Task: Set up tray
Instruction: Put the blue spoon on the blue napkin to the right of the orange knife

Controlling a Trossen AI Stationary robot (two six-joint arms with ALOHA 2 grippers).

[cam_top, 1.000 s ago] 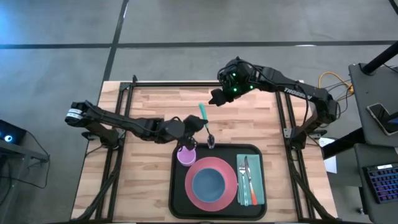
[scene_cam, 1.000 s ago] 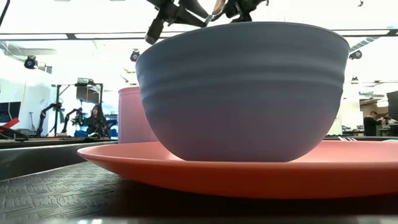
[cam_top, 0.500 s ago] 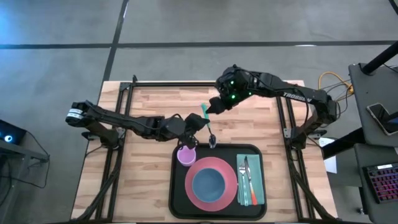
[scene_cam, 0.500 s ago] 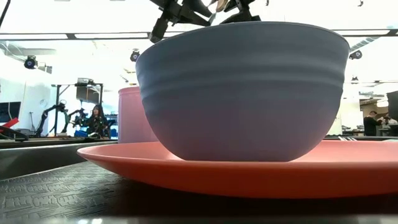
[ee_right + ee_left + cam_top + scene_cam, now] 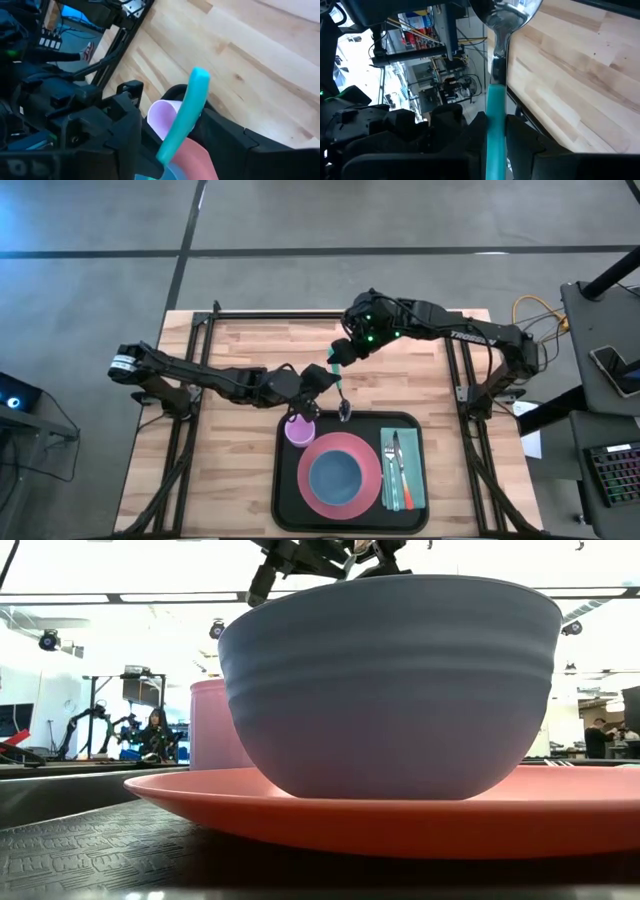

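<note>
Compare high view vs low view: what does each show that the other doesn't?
High only: the whole black tray, the napkin with fork and knife, and the left tool holding the teal-handled spoon above the tray's far edge, the right tool at the handle's tip. Low only: the room behind, with a person. Both: blue bowl on pink plate, and purple cup.

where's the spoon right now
In the high view the spoon is held by the left claw over the table just behind the tray's back rim, right of the pink cup, with the right claw at its teal handle.
</note>
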